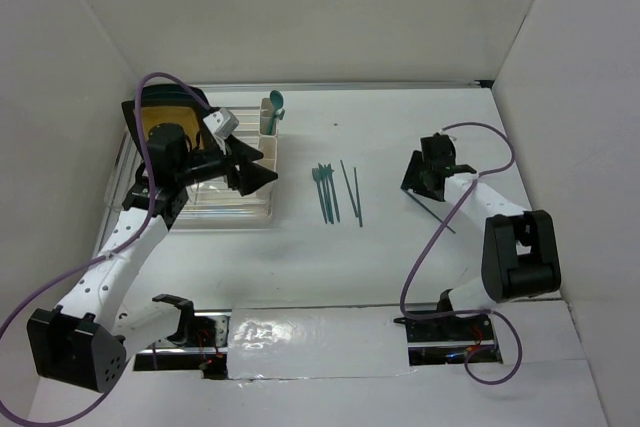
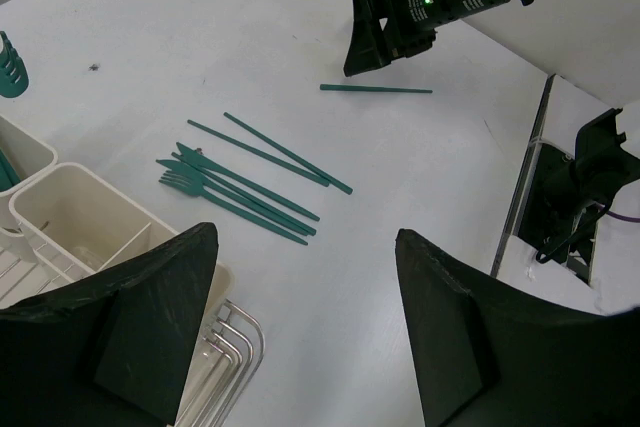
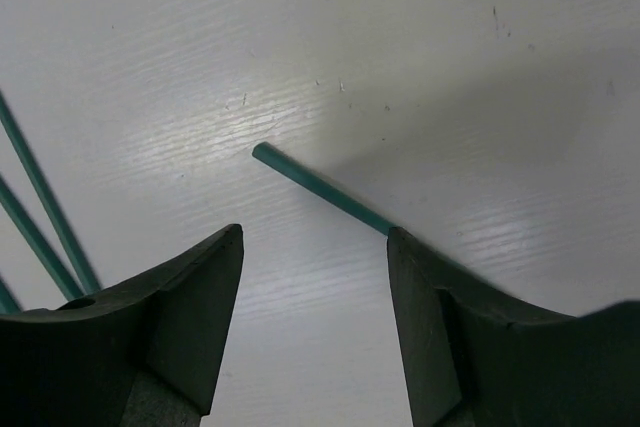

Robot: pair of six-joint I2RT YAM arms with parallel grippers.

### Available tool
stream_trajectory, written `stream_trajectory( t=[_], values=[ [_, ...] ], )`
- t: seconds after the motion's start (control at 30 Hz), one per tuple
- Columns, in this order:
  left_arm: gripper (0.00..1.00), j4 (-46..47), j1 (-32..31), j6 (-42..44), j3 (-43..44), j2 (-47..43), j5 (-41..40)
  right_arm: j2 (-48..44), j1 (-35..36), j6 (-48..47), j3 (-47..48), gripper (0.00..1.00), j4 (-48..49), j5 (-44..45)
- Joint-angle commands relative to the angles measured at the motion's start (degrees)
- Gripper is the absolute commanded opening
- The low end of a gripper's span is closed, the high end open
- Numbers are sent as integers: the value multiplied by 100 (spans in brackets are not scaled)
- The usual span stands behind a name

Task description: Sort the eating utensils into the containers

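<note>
teal plastic, thin and straight, the lone utensil (image 3: pixel 320 191) lies flat on the white table (image 3: pixel 450 67) at the right, just below the right gripper (image 3: pixel 315 237). its fingers stand spread with nothing between them, and one end of the stick runs under one finger. it looks very light, fairly stiff and smooth, so it would likely skid or roll if nudged from one side. a pinch across the shaft near its middle, fingers square to it and low to the table, seems the safest hold.

the other utensils (image 1: pixel 330 192) lie bunched mid-table, just right of the dish rack (image 1: pixel 235 209) and well apart from the lone one. the left gripper (image 2: pixel 305 242) hovers over the rack, also spread and empty.

the left wrist view shows the forks' tines and an open cream container (image 2: pixel 60 209) near them, which the right wrist view lacks. the top view shows plainly a spoon (image 1: pixel 276 101) standing in the far container (image 1: pixel 268 127).
</note>
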Motion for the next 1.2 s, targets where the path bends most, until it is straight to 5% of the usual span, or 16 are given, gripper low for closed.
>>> stream_trajectory(
  t=[0.0,0.2,0.43,0.7,0.87,1.17],
  values=[
    [84,198,-25,-26,117,-144,171,-18,3,802,-36,66,-37,-6],
    [85,251,-33,-70,21,-215,83,-563,-85,2705,-476,71,113,-208],
    [85,233,-25,-122,47,-197,144,-97,-112,4128,279,69,-1239,706],
    [86,312,-16,-166,-76,-285,48,34,-270,5307,341,64,-1671,821],
    [86,295,-16,-175,-32,-250,118,61,-270,5896,403,78,-1927,936],
    [86,347,-16,-228,-103,-268,171,604,-305,6275,780,73,-2242,953]
  ],
)
